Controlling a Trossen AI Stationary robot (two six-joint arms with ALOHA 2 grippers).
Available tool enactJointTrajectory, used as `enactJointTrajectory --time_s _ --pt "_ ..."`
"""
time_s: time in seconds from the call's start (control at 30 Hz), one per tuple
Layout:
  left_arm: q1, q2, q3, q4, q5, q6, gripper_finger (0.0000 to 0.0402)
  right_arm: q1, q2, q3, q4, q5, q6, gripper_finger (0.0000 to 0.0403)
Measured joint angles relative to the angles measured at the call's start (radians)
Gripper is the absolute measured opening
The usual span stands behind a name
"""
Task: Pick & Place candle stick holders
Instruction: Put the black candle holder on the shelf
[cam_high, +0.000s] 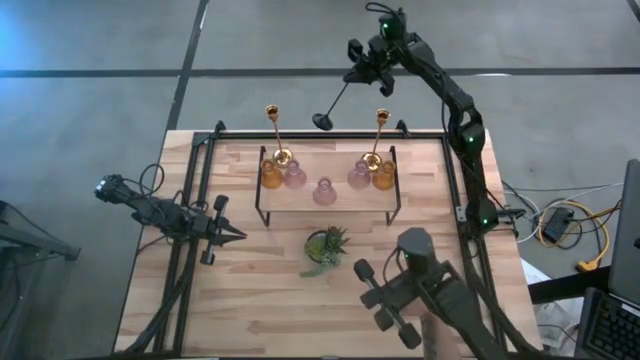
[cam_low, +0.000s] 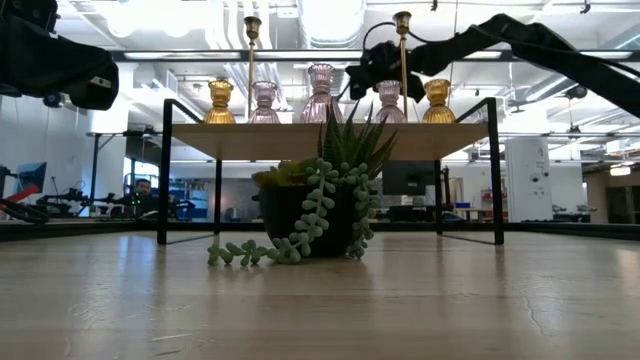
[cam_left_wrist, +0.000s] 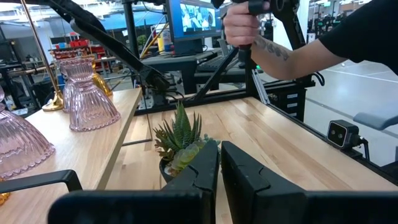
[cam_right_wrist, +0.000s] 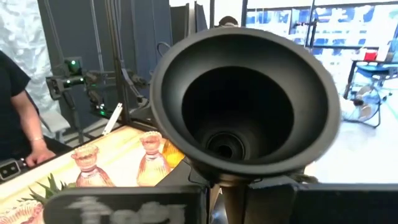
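My right gripper (cam_high: 362, 72) is raised beyond the table's far edge, shut on the black candle stick holder (cam_high: 335, 100). The holder's hollow candle cup (cam_right_wrist: 245, 106) fills the right wrist view. Two gold holders (cam_high: 272, 130) (cam_high: 378, 135) stand on their round bases on a wooden shelf (cam_high: 325, 207), with amber (cam_high: 271, 176) (cam_high: 384, 176) and pink glass holders (cam_high: 323, 190) beside them. My left gripper (cam_high: 238, 236) is shut and empty over the table's left part, pointing toward the green plant (cam_high: 325, 248). My right gripper pinches the black holder's thin stick (cam_high: 352, 85) between its two fingers at the end away from the base. The holder is lifted clear and tilted, and its base (cam_high: 322, 121) points down toward the table's far edge. In the wrist view the candle cup hides the contact.
The black-framed shelf stands mid-table at the far side, with the plant (cam_low: 320, 200) in front of it. A dark jointed device (cam_high: 410, 290) stands at the near right corner. A person's hand (cam_left_wrist: 245, 25) grips a black handle there. Bare wood (cam_high: 250, 310) lies at the near left.
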Motion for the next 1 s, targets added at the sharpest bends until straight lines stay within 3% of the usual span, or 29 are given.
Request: enactJointTrajectory --time_s 0.63,1.0 --pt "0.000 0.000 0.000 0.000 0.000 0.000 0.0026 0.038 0.007 0.000 -0.004 0.000 0.061 0.0008" --pt "0.000 0.000 0.000 0.000 0.000 0.000 0.0026 -0.054 -0.068 0.000 0.002 0.001 0.116 0.0008"
